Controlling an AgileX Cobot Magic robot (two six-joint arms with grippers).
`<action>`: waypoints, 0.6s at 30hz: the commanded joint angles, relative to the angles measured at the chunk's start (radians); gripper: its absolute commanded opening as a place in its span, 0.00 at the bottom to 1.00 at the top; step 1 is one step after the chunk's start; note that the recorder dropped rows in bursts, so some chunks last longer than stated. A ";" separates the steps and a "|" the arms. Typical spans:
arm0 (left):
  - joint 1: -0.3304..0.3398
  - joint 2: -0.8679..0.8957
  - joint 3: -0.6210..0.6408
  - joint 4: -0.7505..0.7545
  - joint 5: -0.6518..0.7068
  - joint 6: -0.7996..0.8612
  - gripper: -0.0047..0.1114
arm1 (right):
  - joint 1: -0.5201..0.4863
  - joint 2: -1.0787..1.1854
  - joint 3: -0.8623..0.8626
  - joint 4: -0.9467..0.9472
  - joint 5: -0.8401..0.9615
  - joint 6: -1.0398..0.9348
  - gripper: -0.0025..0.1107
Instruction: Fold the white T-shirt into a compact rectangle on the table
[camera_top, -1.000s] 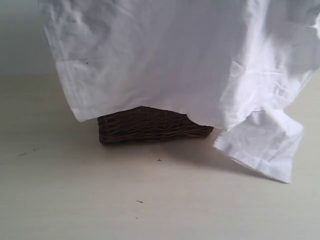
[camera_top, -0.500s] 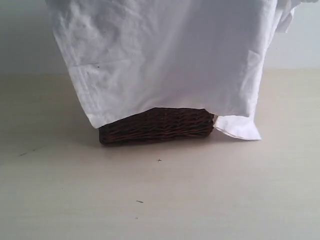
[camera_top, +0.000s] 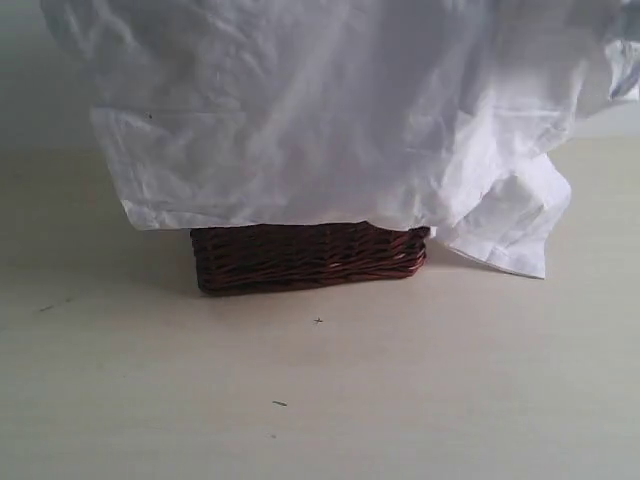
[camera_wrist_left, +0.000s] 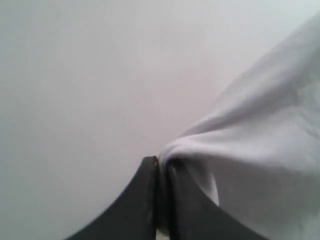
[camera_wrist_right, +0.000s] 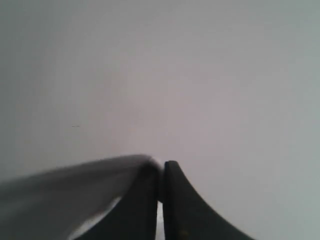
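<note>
Pale beige table (camera_top: 320, 400) fills the lower half of the outside view, bare in front. Above it hangs the white T-shirt (camera_top: 320, 110), held up in the air and spread across nearly the whole width of the view, its top out of sight. Half a second ago the cloth hung narrower, with its lower hem slanting; now it is drawn out wider, the hem runs almost level, and one sleeve (camera_top: 510, 225) droops in a crumpled bunch on the right, low toward the table, though whether it touches cannot be told. Behind the hem stands a dark brown wicker basket (camera_top: 305, 257), its upper part hidden by the cloth. In the wrist views the left gripper (camera_wrist_left: 160, 162) is pinched tight on a fold of the shirt, and the right gripper (camera_wrist_right: 162, 167) is closed with a blurred edge of white cloth caught at its tips. A few tiny dark specks (camera_top: 279, 403) dot the table. Judging from this, the shirt is only being opened out; no fold is made yet, and it must first be laid flat
</note>
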 joint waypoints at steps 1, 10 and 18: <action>0.004 -0.022 0.008 0.193 0.265 -0.228 0.04 | -0.007 -0.042 -0.006 -0.004 0.175 0.018 0.02; 0.004 0.099 0.008 0.343 0.033 -0.233 0.04 | -0.007 0.067 -0.006 -0.057 0.151 0.052 0.02; 0.004 0.177 0.005 0.343 -0.287 -0.186 0.04 | -0.007 0.157 -0.006 0.163 -0.109 -0.246 0.02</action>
